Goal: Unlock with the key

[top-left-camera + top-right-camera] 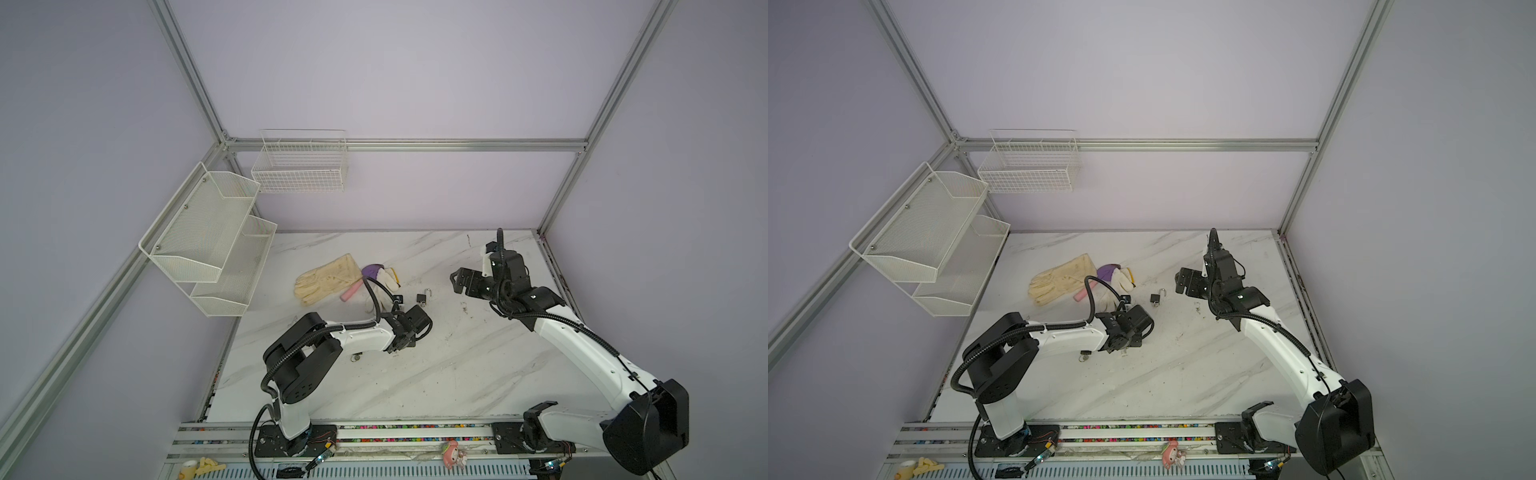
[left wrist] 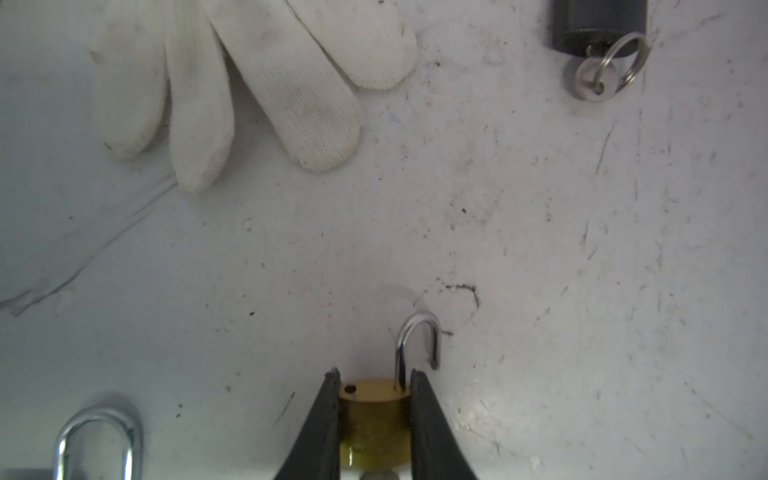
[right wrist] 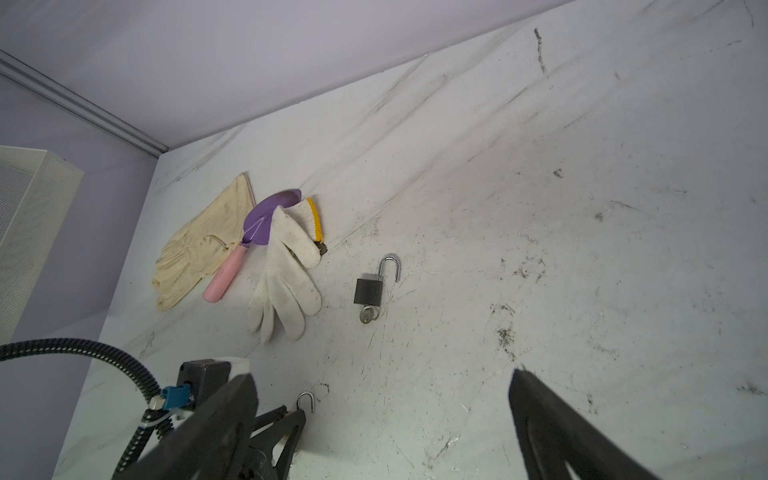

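Brass padlock (image 2: pixel 374 419) is what matters on this marble table (image 1: pixel 415 374). Right of centre in both top views, the right gripper (image 1: pixel 455 283) hangs with jaws spread wide and empty, well apart from the lock. At bottom centre of the left wrist view, the left gripper (image 2: pixel 375 376) pinches the lock's body from both sides. Its shackle (image 2: pixel 417 336) has one end out, so I'd say it's sprung. A firm, level squeeze is wanted. A grey stub (image 2: pixel 376 475) beneath may be the key; I can't tell.

Robot lab cell: aluminium frame (image 1: pixel 415 145), purple walls (image 1: pixel 395 62), marble tabletop (image 1: pixel 457 374).
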You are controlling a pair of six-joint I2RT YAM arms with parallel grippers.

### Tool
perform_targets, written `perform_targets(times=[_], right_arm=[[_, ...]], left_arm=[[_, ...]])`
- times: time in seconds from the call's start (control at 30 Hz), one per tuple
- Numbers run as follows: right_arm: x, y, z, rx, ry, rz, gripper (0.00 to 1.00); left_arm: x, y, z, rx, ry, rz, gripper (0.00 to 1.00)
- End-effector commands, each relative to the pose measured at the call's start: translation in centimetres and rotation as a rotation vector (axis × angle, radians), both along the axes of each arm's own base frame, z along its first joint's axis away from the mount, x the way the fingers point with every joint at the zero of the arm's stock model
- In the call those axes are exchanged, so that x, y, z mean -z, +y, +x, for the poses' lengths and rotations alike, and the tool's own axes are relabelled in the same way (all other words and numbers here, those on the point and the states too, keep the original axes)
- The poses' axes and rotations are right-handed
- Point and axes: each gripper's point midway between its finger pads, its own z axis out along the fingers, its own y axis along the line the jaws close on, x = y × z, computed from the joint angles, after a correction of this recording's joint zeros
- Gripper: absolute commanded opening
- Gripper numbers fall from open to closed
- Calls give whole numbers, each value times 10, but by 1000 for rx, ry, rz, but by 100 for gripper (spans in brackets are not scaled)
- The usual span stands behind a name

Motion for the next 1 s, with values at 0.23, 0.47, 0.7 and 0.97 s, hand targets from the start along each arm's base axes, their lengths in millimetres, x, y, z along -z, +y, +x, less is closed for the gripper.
perform_targets(times=[0.23, 0.47, 0.7, 0.97], right_arm=[[-3, 0, 6, 2, -18, 12, 97], [-2, -7, 11, 41, -36, -5, 97], [-21, -61, 45, 313, -190, -113, 97], [24, -188, 60, 766, -310, -203, 97]], left_arm=[[-25, -12, 17, -67, -35, -39, 29], [-76, -13, 33, -41, -129, -98, 64], [-175, 25, 49, -19, -380, -170, 85], [-201, 248, 63, -403, -556, 295, 100]])
